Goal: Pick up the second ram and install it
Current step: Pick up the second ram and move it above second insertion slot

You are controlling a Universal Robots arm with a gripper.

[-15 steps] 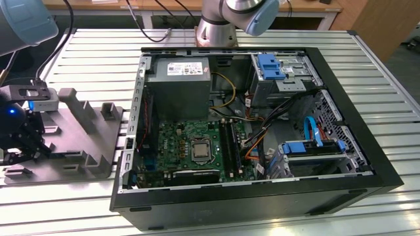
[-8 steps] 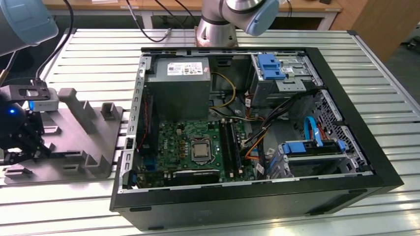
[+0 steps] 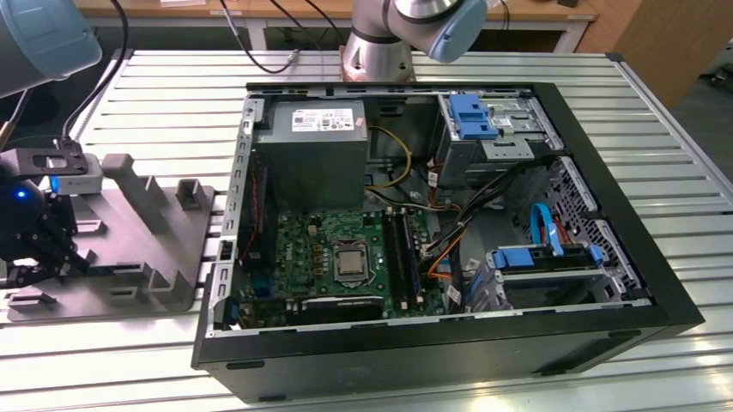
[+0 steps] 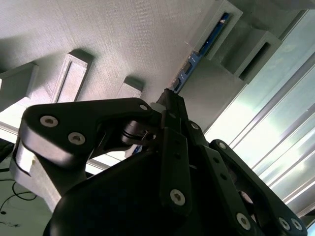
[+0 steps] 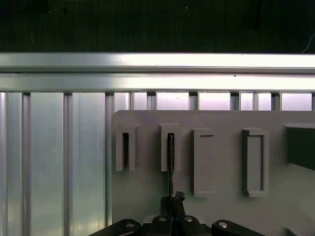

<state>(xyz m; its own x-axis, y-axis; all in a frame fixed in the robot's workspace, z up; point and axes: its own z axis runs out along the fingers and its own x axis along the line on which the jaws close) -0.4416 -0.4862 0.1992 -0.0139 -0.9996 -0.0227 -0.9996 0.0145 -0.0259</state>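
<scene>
The second ram [image 4: 204, 46] stands on edge in a narrow slot of the grey plastic block [image 4: 123, 39], its blue-green board running along the slot between two raised grey walls. In the first wrist view the ram [image 5: 170, 167] appears edge-on as a thin dark line rising out of one upright slotted tab, with a like tab [image 5: 125, 150] just beside it and two wider rectangular pockets further along the block [image 5: 221, 123]. The claw [image 4: 170, 101] has its black fingers drawn together on the near end of the stick, pinching it while the stick still sits in its slot. The first wrist view shows the claw [image 5: 172, 201] meeting the stick's lower end in the same way. In the exterior view the claw [image 3: 57, 253] hangs low over the block [image 3: 149, 223], which lies flat on the slatted aluminium desk [image 3: 664, 112] near the desk's edge at the exterior view's left. Just beside the block, in the middle of the desk, lies an open black computer case [image 3: 675, 283]. Inside it are the green motherboard [image 3: 309, 249] with its silver processor socket [image 3: 347, 262], the grey power supply [image 3: 311, 154] toward the far edge, and a blue drive caddy [image 3: 472, 116] near the case's far corner at the exterior view's right. The arm's base [image 3: 378, 43] stands at the desk's far edge, behind the case.
</scene>
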